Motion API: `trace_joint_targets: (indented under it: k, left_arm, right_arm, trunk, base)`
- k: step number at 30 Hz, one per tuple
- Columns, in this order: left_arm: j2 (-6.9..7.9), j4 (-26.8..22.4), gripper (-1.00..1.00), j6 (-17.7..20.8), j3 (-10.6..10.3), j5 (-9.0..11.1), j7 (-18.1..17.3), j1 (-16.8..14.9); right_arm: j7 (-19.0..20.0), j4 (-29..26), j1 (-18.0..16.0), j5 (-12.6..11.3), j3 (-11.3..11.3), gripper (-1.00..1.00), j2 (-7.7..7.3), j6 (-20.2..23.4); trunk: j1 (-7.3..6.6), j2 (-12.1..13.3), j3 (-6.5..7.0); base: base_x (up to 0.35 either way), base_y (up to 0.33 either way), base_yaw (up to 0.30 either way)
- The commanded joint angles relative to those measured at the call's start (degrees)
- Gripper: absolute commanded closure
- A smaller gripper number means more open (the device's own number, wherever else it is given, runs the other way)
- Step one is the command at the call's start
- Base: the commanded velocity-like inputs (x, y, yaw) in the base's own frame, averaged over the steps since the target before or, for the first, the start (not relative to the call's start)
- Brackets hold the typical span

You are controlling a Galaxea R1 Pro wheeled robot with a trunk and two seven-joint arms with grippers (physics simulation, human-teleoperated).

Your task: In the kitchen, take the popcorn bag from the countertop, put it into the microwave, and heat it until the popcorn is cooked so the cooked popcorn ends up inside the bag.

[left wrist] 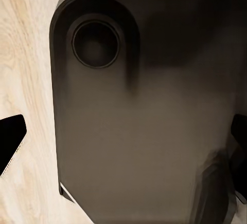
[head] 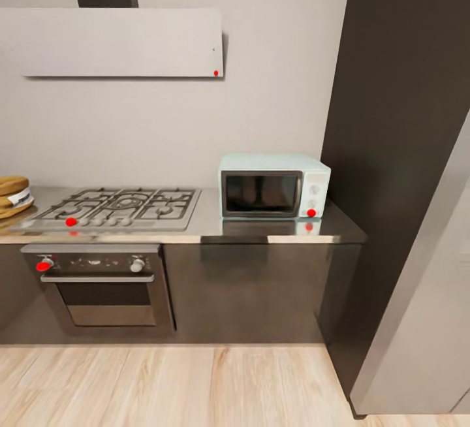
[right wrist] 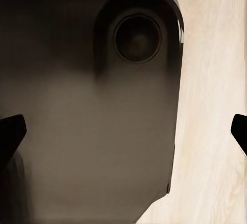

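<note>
Pale wood flooring [head: 163,384] runs nearest, and the wrist cameras look down at it past the robot's dark base [left wrist: 149,131]. Both arms seem tucked low for travel, I judge, since nothing is within reach yet. The left gripper [left wrist: 123,147] has its fingertips spread wide at the edges of its view, with nothing between them; the right gripper [right wrist: 123,131] is likewise spread wide and empty.

Beyond the floor stands the dark cabinet run with the built-in oven [head: 98,286], door closed. On top lies the countertop [head: 261,231], carrying the gas hob [head: 117,208] and, towards the tall dark unit [head: 405,153], the microwave [head: 274,185]. Its door is closed; through the dark glass I can make out nothing inside. The popcorn bag is not to be seen from here; some tan objects [head: 14,195] at the counter's far left edge are cut off, and I cannot tell what they are.
</note>
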Motion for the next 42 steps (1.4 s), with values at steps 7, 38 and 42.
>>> trace_joint_targets:
  k: [7, 38, 42]
  left_arm:
    - [-0.01, -0.05, -1.00, -0.06, 0.02, 0.22, 0.00, 0.01]
    - [-0.01, -0.05, -1.00, -0.06, 0.02, 0.22, 0.06, 0.01]
    - [-0.01, -0.13, -1.00, -0.12, 0.03, 0.24, 0.06, 0.01]
  right_arm:
    - [-0.11, 0.00, -0.01, 0.04, 0.02, -1.00, 0.00, -0.23]
    - [0.19, -0.09, -0.01, 0.39, 0.04, -1.00, -1.00, -0.44]
    - [0.93, -13.70, -0.01, 0.69, 0.44, -1.00, -1.33, 0.47]
  trunk:
    - [0.03, -0.02, -0.05]
    - [0.03, -0.02, -0.05]
    - [0.03, -0.02, -0.05]
  base:
    - [0.273, 0.000, 0.000]
    - [0.182, 0.000, 0.000]
    - [0.000, 0.000, 0.000]
